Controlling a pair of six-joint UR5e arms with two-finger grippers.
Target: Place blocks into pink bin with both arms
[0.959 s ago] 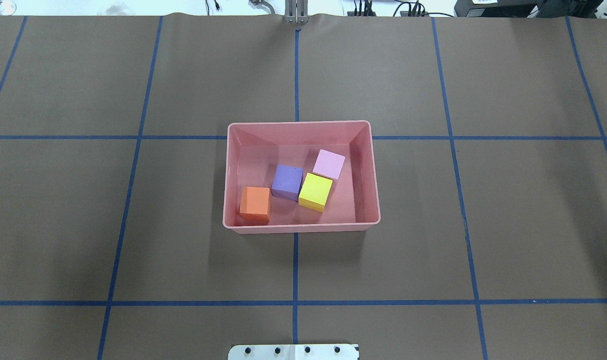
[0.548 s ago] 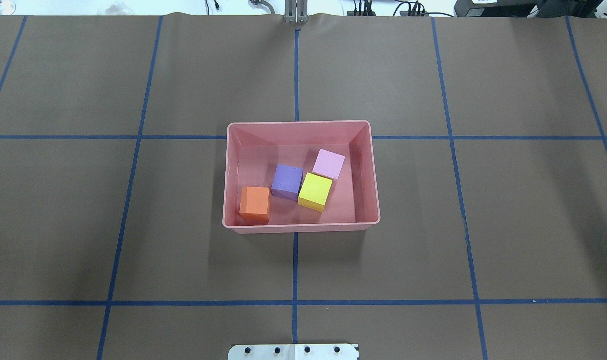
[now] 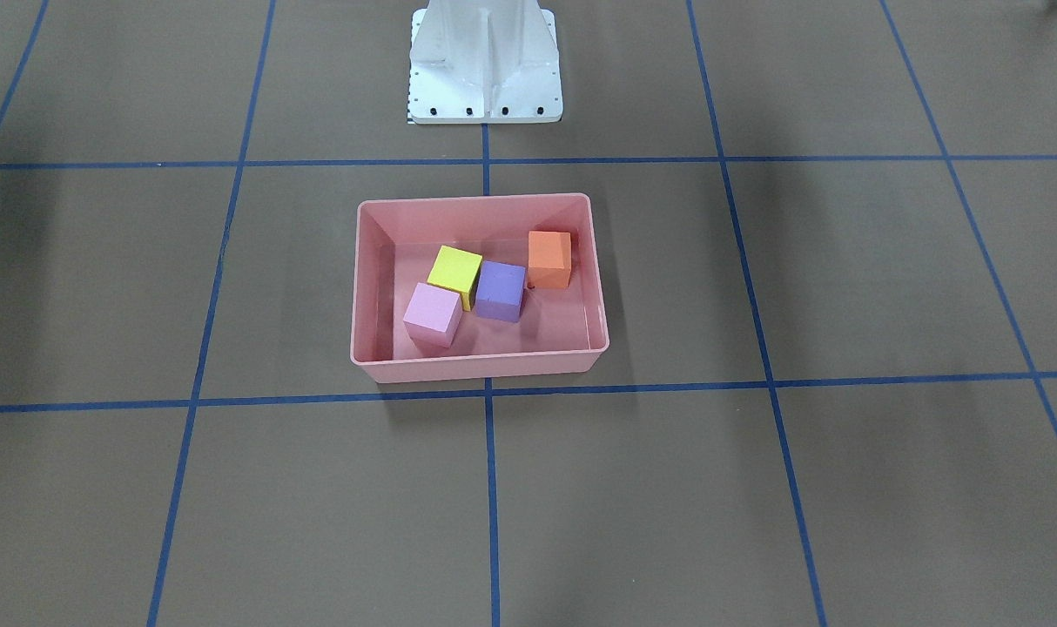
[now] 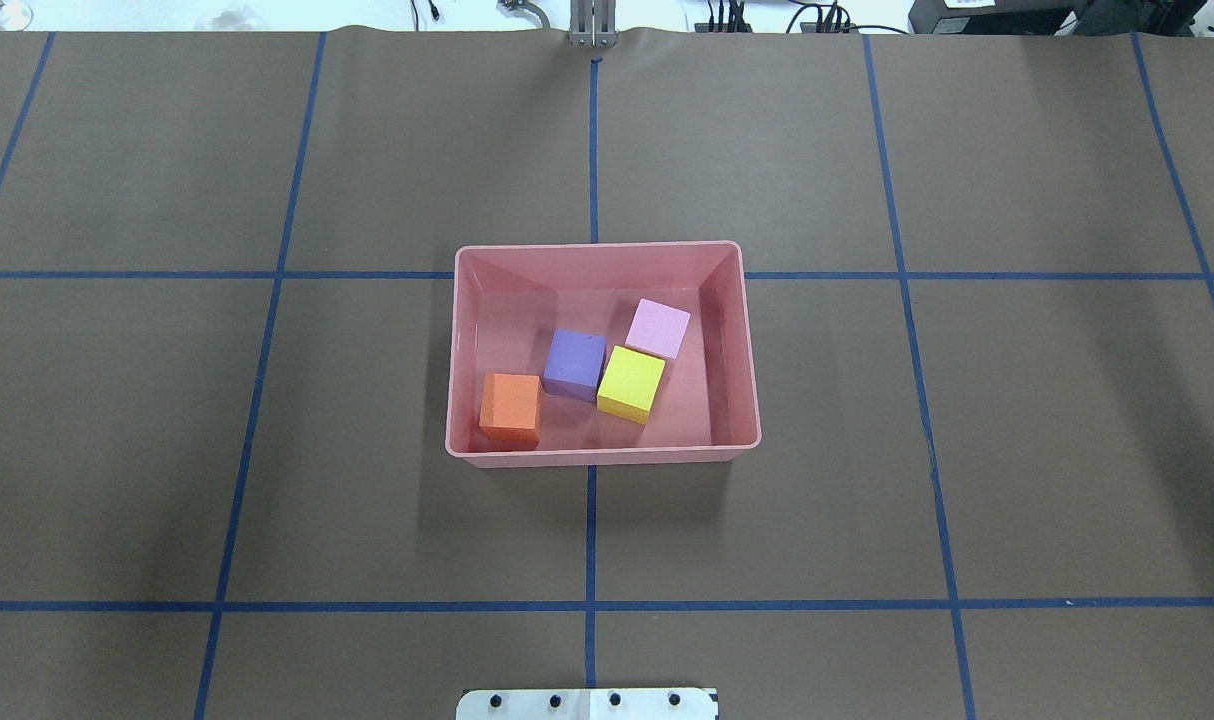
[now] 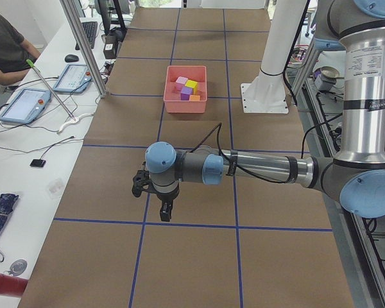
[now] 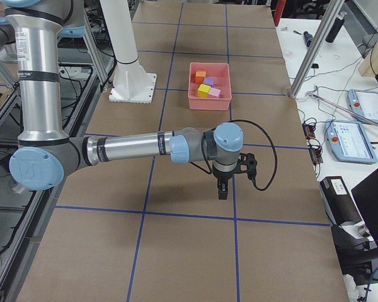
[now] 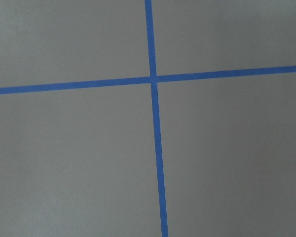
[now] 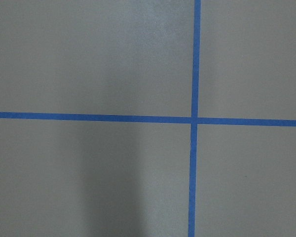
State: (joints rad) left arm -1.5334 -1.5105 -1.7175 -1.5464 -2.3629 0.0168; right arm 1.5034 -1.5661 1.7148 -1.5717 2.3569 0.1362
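Far from left claw (image 5: pixel 163 210) and right claw (image 6: pixel 222 190), four small matte cubes (image 4: pixel 575 362) lie inside salmon-pink plastic bin (image 4: pixel 597 244). Task judged complete, so the arms stand clear. Cannot tell either claw's width.

Glossy plastic bin (image 4: pixel 601 245), matte blocks (image 4: pixel 575 363)

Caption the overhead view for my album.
Orange cube, purple cube, yellow cube, lilac cube inside salmon-pink plastic tray.

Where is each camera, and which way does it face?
Front: across the table, facing the bin; only the pedestal shows.
Overhead: behind the pedestal, looking down on bin; only its foot.
Left side: table's end, looking along; left arm near.
Right side: opposite end; right arm near.
Left wrist: down at tape; nothing else.
Right wrist: likewise.
Shared: first four show the bin.
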